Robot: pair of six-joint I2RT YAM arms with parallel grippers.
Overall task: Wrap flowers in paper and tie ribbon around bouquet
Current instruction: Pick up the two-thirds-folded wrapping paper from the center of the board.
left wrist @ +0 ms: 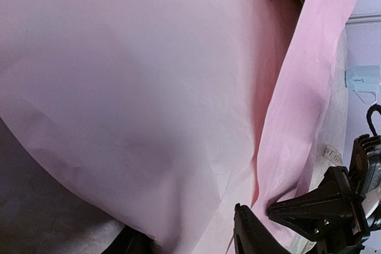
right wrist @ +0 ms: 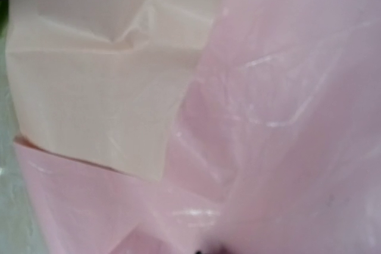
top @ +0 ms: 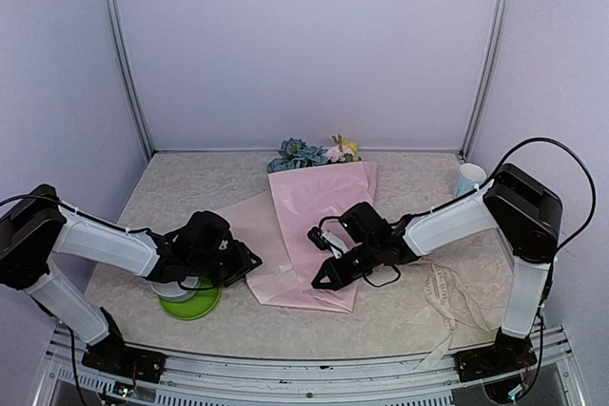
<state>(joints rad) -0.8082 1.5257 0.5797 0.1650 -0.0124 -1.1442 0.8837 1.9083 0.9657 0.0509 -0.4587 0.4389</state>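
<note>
Pink paper (top: 314, 216) folded over the flowers (top: 300, 152) mid counter (top: 190, 187), blooms showing at far end, right gripper (top: 321, 282) closed, tips resting on the paper, left gripper (top: 249, 261) at the paper's left edge, part open

The paper (right wrist: 286, 117) fills almost the whole view, close and a little blurred. A paler creased layer lies at upper left, deeper pink folds right and below. A strip of table (right wrist: 6, 206) shows at left.

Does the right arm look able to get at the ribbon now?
Probably yes: the ribbon lies uncovered near its base, though its end effector is down on the pink paper.
</note>
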